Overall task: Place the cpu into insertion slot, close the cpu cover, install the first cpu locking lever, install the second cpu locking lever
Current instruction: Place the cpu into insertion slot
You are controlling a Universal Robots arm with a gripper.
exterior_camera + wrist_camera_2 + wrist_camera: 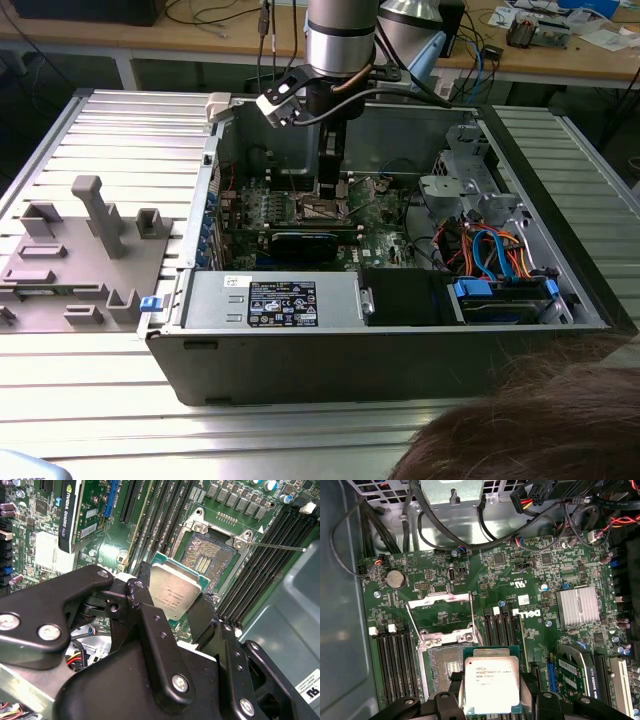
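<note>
My gripper (173,601) is shut on the cpu (175,591), a flat square chip with a dull silver top, gripped by two opposite edges. In the first wrist view the cpu (491,679) hangs beside the insertion slot (445,666), partly overlapping its edge. The insertion slot (207,557) is bare, its contact field showing. The cpu cover (440,613) stands swung open behind the slot. A thin locking lever (276,545) sticks out from the slot's corner. In the exterior view the gripper (330,186) reaches down into the computer case over the slot (325,209).
Long memory slots (155,515) flank the socket on both sides. A black graphics card (75,510) and a silver heat sink (577,605) lie further off. Cables (445,530) run along the case wall. A grey fixture (85,250) sits on the exterior view's left; a person's hair (540,430) fills the near corner.
</note>
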